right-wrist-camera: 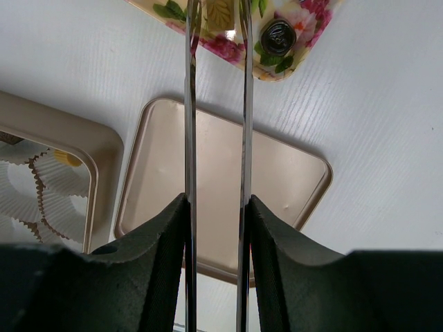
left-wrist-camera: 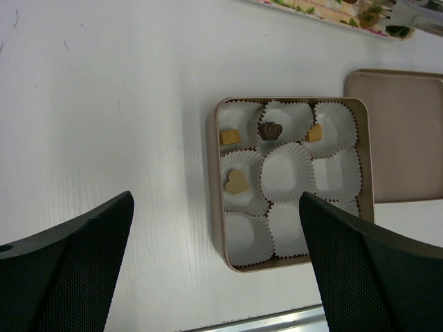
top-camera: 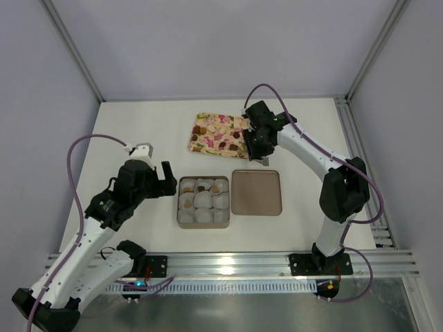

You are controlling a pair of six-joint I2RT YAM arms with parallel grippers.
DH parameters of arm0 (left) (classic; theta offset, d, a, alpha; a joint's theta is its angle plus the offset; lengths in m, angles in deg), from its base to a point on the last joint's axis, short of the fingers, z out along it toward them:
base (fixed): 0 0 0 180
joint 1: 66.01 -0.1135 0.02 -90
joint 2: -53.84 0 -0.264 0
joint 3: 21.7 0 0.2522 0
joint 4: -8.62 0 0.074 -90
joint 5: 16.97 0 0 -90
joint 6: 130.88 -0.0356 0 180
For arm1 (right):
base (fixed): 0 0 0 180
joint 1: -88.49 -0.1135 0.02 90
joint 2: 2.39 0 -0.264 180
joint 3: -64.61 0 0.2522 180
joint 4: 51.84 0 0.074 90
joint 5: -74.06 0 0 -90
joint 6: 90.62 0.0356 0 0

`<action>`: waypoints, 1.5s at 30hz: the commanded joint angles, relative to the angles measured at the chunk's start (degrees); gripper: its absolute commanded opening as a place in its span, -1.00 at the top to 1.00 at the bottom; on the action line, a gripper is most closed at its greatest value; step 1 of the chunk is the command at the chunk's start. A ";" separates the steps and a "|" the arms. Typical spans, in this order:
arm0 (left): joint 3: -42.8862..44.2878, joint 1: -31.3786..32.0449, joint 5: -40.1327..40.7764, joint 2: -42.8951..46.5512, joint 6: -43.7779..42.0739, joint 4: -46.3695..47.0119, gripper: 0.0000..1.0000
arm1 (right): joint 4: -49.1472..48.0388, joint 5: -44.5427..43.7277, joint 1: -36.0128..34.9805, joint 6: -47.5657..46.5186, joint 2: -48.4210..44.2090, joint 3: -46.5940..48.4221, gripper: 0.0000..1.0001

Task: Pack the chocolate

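The square brown box (top-camera: pixel 181 207) holds white paper cups, and several carry chocolate: a dark crown piece (left-wrist-camera: pixel 270 129), a tan heart (left-wrist-camera: pixel 237 182) and a tan square (left-wrist-camera: pixel 230 137). More chocolate lies on the flower-print tray (top-camera: pixel 208 145), among it a dark round piece (right-wrist-camera: pixel 278 36). My right gripper (right-wrist-camera: pixel 217 200) is shut on metal tongs (right-wrist-camera: pixel 190 104). Their two blades stand apart and reach over the tray's near corner, left of the dark round piece. My left gripper (left-wrist-camera: pixel 216 200) hangs wide open by the box's left side, holding nothing.
The box's flat brown lid (top-camera: pixel 256 192) lies right beside the box, under the right wrist. Frame posts and grey walls close in the white table (top-camera: pixel 138 124). A metal rail (top-camera: pixel 277 263) runs along the near edge.
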 commanded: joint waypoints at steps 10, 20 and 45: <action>0.00 -0.21 0.67 0.38 -0.02 0.10 -0.99 | 0.00 0.59 0.18 -1.08 -0.10 0.03 0.19; -0.09 -0.21 0.67 0.38 0.07 0.19 -0.99 | -0.71 0.77 0.36 -1.17 -1.15 -1.99 0.18; -0.09 -0.21 0.84 0.46 -0.02 0.10 -0.99 | -0.88 0.15 2.03 -0.20 -1.07 2.84 0.39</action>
